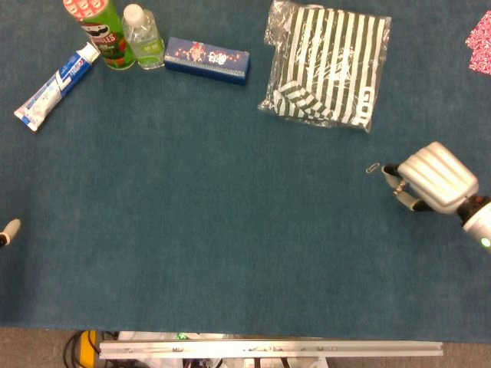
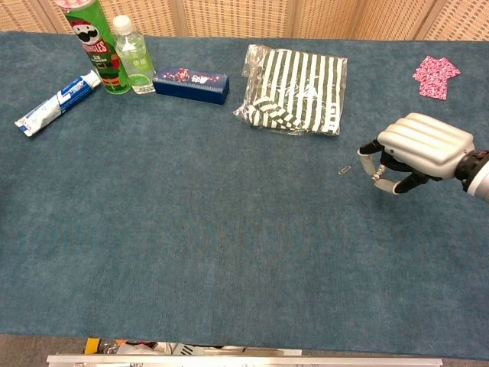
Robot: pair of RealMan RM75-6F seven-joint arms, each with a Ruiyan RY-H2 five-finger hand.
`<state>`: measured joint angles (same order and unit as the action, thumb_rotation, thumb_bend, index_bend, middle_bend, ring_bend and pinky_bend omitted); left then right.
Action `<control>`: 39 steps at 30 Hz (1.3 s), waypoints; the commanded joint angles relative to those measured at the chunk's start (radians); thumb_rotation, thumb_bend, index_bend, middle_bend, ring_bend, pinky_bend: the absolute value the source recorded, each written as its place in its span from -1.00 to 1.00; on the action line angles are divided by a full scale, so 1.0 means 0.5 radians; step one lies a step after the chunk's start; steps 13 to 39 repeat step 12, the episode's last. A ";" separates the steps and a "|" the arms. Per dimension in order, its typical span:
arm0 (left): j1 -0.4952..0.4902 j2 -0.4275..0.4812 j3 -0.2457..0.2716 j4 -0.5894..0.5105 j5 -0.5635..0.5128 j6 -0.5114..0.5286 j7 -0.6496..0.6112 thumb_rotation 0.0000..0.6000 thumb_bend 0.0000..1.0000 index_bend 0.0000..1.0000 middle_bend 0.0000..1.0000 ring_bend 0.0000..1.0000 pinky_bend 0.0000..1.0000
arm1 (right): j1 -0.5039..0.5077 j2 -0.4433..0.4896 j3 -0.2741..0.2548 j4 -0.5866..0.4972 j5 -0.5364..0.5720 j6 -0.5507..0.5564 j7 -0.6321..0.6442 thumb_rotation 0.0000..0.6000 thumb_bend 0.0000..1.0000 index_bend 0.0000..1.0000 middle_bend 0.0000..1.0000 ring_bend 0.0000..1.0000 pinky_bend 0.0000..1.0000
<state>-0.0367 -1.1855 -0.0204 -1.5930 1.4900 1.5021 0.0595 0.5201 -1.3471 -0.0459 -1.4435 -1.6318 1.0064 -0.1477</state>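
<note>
My right hand (image 1: 433, 178) (image 2: 419, 147) hovers over the blue cloth at the right side, back up, fingers curled under with a small beaded thing between their tips. A small metal paperclip (image 1: 373, 168) (image 2: 345, 170) lies just left of its fingertips, apart from them. A striped garment in a clear bag (image 1: 328, 65) (image 2: 294, 88) lies farther back, left of the hand. Of my left hand (image 1: 8, 231) only a pale tip shows at the left edge of the head view; the chest view does not show it.
At the back left stand a green Pringles can (image 1: 103, 31) (image 2: 98, 46) and a clear bottle (image 1: 143, 37) (image 2: 133, 55), with a toothpaste tube (image 1: 55, 86) (image 2: 57, 102) and a dark blue box (image 1: 207, 59) (image 2: 190, 84) lying nearby. A pink cloth (image 1: 481, 42) (image 2: 435, 76) lies at the back right.
</note>
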 commanded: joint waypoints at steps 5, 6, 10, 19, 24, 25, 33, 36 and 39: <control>-0.001 -0.002 -0.001 0.004 -0.007 -0.004 -0.005 1.00 -0.71 -0.92 -0.87 -0.89 -0.96 | 0.070 -0.108 0.045 0.055 0.041 -0.073 0.026 1.00 -0.24 0.30 0.98 1.00 1.00; 0.000 -0.003 -0.001 0.007 -0.010 -0.006 -0.007 1.00 -0.71 -0.92 -0.87 -0.89 -0.96 | 0.079 -0.126 0.049 0.065 0.049 -0.084 0.034 1.00 -0.24 0.30 0.98 1.00 1.00; 0.000 -0.003 -0.002 0.013 -0.015 -0.009 -0.014 1.00 -0.71 -0.92 -0.87 -0.89 -0.96 | 0.104 -0.172 0.058 0.095 0.058 -0.101 0.053 1.00 -0.24 0.30 0.98 1.00 1.00; 0.000 -0.005 -0.001 0.017 -0.014 -0.008 -0.019 1.00 -0.71 -0.92 -0.87 -0.89 -0.96 | 0.115 -0.190 0.061 0.104 0.060 -0.103 0.057 1.00 -0.24 0.30 0.98 1.00 1.00; 0.000 -0.005 -0.001 0.017 -0.014 -0.008 -0.019 1.00 -0.71 -0.92 -0.87 -0.89 -0.96 | 0.115 -0.190 0.061 0.104 0.060 -0.103 0.057 1.00 -0.24 0.30 0.98 1.00 1.00; 0.000 -0.005 -0.001 0.017 -0.014 -0.008 -0.019 1.00 -0.71 -0.92 -0.87 -0.89 -0.96 | 0.115 -0.190 0.061 0.104 0.060 -0.103 0.057 1.00 -0.24 0.30 0.98 1.00 1.00; 0.000 -0.005 -0.001 0.017 -0.014 -0.008 -0.019 1.00 -0.71 -0.92 -0.87 -0.89 -0.96 | 0.115 -0.190 0.061 0.104 0.060 -0.103 0.057 1.00 -0.24 0.30 0.98 1.00 1.00; 0.000 -0.005 -0.001 0.017 -0.014 -0.008 -0.019 1.00 -0.71 -0.92 -0.87 -0.89 -0.96 | 0.115 -0.190 0.061 0.104 0.060 -0.103 0.057 1.00 -0.24 0.30 0.98 1.00 1.00; 0.000 -0.005 -0.001 0.017 -0.014 -0.008 -0.019 1.00 -0.71 -0.92 -0.87 -0.89 -0.96 | 0.115 -0.190 0.061 0.104 0.060 -0.103 0.057 1.00 -0.24 0.30 0.98 1.00 1.00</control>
